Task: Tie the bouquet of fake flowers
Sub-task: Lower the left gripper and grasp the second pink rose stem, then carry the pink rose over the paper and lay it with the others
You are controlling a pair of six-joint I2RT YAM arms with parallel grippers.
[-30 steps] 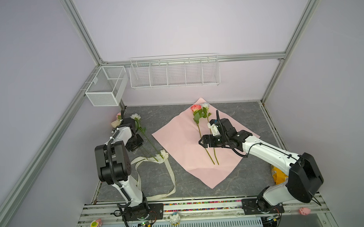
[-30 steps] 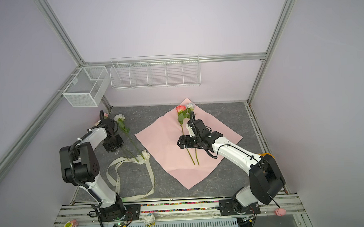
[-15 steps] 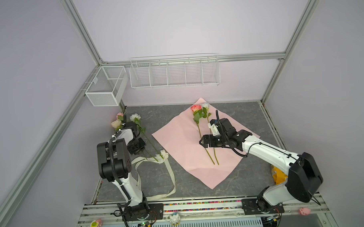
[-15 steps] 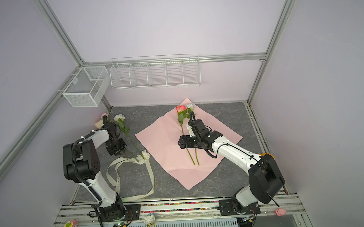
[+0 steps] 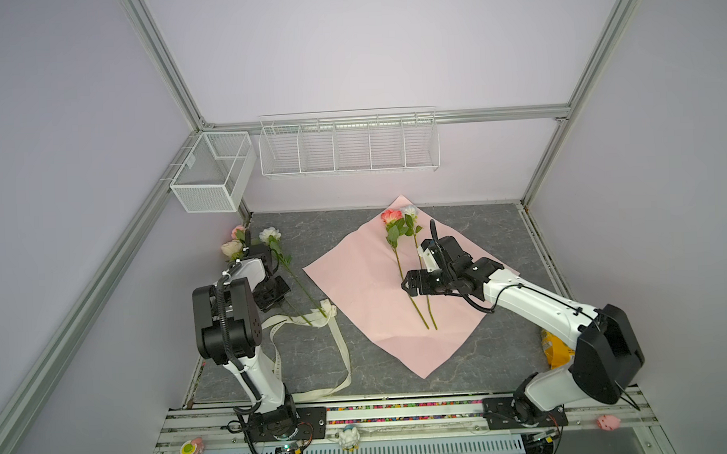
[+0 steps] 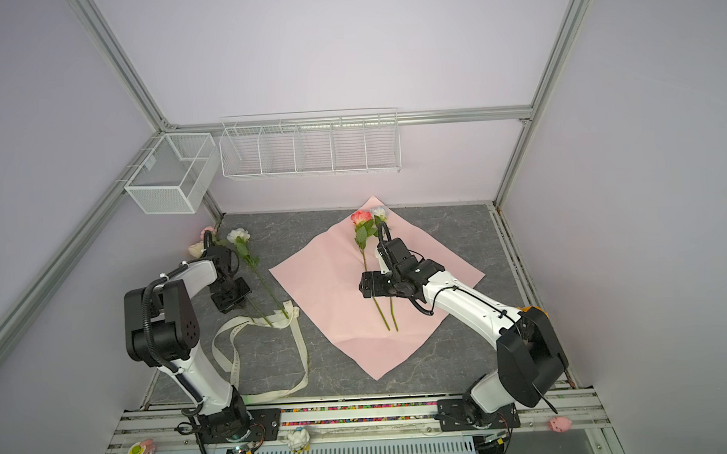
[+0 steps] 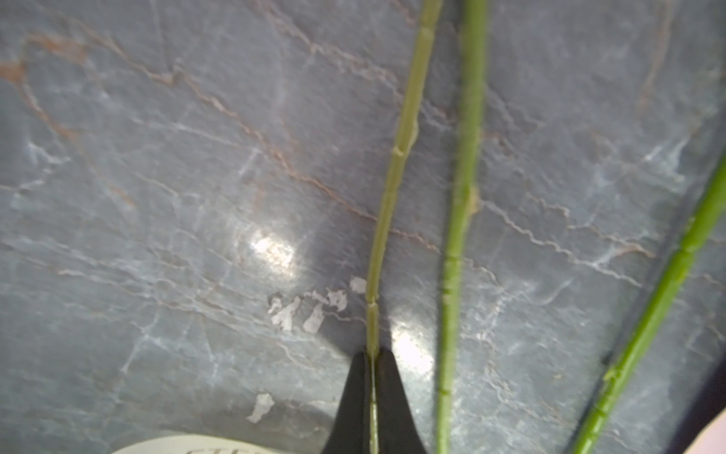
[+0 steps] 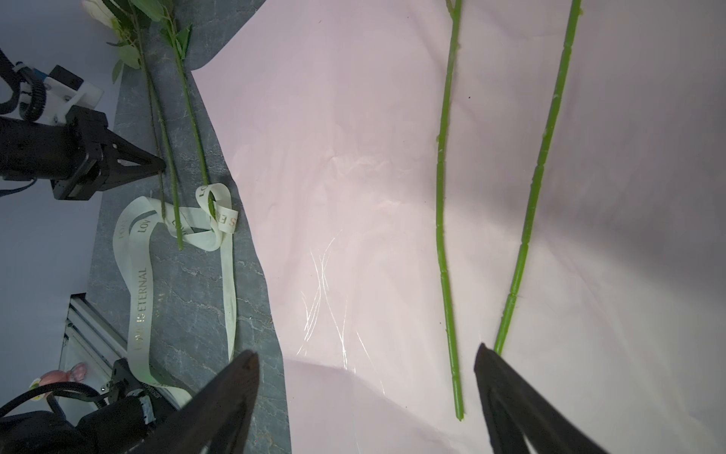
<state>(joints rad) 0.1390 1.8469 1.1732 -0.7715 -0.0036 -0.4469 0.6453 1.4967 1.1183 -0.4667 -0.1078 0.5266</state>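
The cream ribbon (image 8: pixel 138 291) carries gold print: "IS ETERNAL" along one strand, "LOV" on a nearby loop.

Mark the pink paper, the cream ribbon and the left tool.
pink paper (image 5: pixel 355 286): in a top view, bare middle.
cream ribbon (image 8: pixel 139 287): right wrist view, printed stretch.
left tool (image 7: pixel 372 357): left wrist view, between tips pinching a stem (image 7: pixel 396 169).

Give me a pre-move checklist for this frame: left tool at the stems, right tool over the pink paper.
1. Grip: left tool shut on one olive stem: ok.
2. Two neighbouring stems outside that grip: ok.
3. The right tool open, holding nothing: ok.
4. Two green stems lying on the pink paper: ok.
5. The ribbon free of the gripped stem's end: cannot tell.
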